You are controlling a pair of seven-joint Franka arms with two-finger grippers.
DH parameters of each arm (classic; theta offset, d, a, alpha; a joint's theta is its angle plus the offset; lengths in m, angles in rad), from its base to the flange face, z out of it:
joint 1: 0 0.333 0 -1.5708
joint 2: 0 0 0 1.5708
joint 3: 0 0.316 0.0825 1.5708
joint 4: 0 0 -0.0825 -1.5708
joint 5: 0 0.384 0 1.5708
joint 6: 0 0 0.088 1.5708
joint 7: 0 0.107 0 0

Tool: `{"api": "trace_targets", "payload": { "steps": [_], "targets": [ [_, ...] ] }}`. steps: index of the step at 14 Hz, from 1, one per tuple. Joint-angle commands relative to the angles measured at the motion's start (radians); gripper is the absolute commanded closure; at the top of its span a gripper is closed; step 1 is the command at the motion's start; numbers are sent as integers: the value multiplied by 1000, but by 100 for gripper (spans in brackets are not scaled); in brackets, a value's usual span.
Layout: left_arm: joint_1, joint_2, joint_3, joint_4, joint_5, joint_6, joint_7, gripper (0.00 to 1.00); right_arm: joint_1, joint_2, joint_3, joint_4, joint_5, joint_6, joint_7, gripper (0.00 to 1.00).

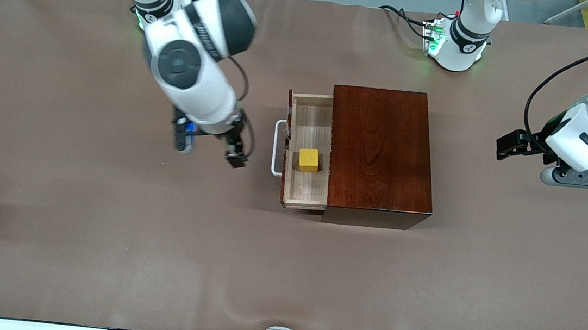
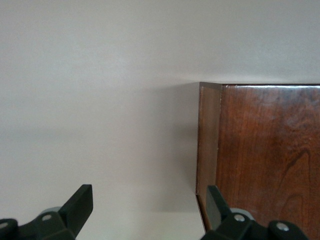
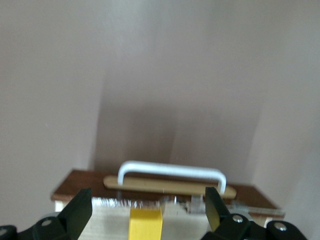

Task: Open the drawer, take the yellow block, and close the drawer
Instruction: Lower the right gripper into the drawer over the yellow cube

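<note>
The drawer (image 1: 309,153) stands pulled out of the wooden box (image 1: 380,155), the yellow block (image 1: 308,160) lying inside. The right gripper (image 1: 235,153) hangs over the counter (image 1: 76,208) beside the handle (image 1: 277,148), fingers apart. The left gripper (image 1: 512,145) waits toward its own end, fingers apart.

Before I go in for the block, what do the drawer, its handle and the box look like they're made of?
Drawer: pale, matte, grainy, likely unfinished wood. Handle: smooth white bar, plastic or painted metal; can't tell which. Box: dark reddish wood with visible grain, glossy varnish. Yellow block: plain and matte; material unclear.
</note>
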Motion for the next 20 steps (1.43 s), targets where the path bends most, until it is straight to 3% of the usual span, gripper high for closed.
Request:
{"api": "trace_targets", "payload": {
  "steps": [1, 6, 20],
  "targets": [
    [-12, -27, 26, -39, -29, 29, 52, 0, 71, 112, -10, 112, -7, 17, 97, 0],
    [-11, -26, 43, -50, -32, 49, 58, 0, 105, 173, -10, 128, -2, 145, 106, 0],
    [-23, -23, 32, -33, -29, 43, 58, 0, 162, 256, -11, 123, -12, 275, 167, 0]
  ]
}}
